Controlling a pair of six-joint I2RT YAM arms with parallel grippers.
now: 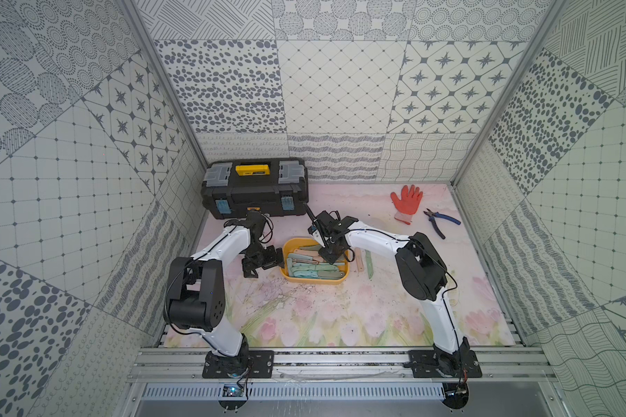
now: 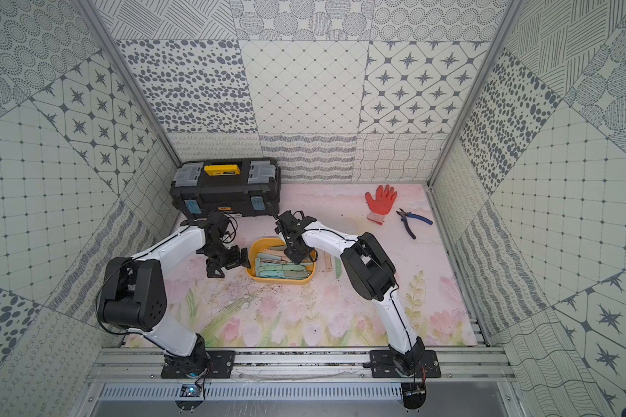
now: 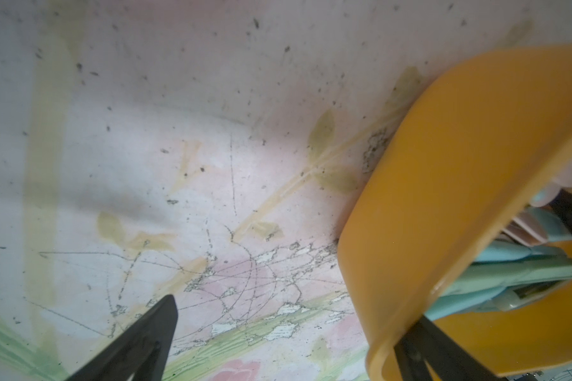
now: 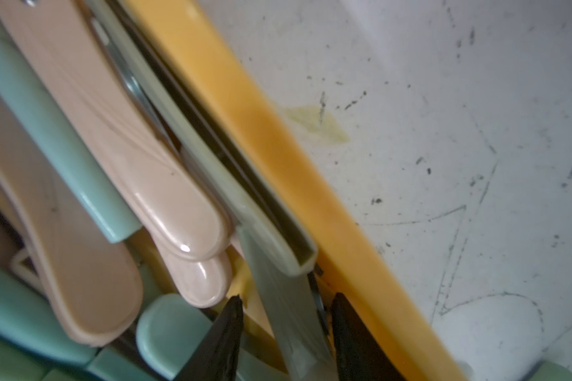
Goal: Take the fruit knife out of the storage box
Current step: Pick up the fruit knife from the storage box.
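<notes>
The yellow storage box (image 1: 315, 282) (image 2: 279, 281) sits mid-table and holds several pastel green and pink fruit knives (image 1: 313, 269). My right gripper (image 1: 331, 256) (image 2: 295, 257) reaches down into the box's far right corner. In the right wrist view its jaws (image 4: 287, 298) stand open on either side of a pale green fruit knife (image 4: 279, 326) that lies along the box wall (image 4: 278, 148), with small gaps showing. My left gripper (image 1: 259, 261) (image 3: 288, 316) is wide open at the box's left end (image 3: 443, 165), one finger outside the wall and one inside.
A black toolbox (image 1: 255, 191) with a yellow handle stands at the back left. An orange glove (image 1: 406, 202) and blue-handled pliers (image 1: 441, 220) lie at the back right. A beige piece (image 1: 359, 265) and a green piece (image 1: 368, 265) lie on the mat right of the box.
</notes>
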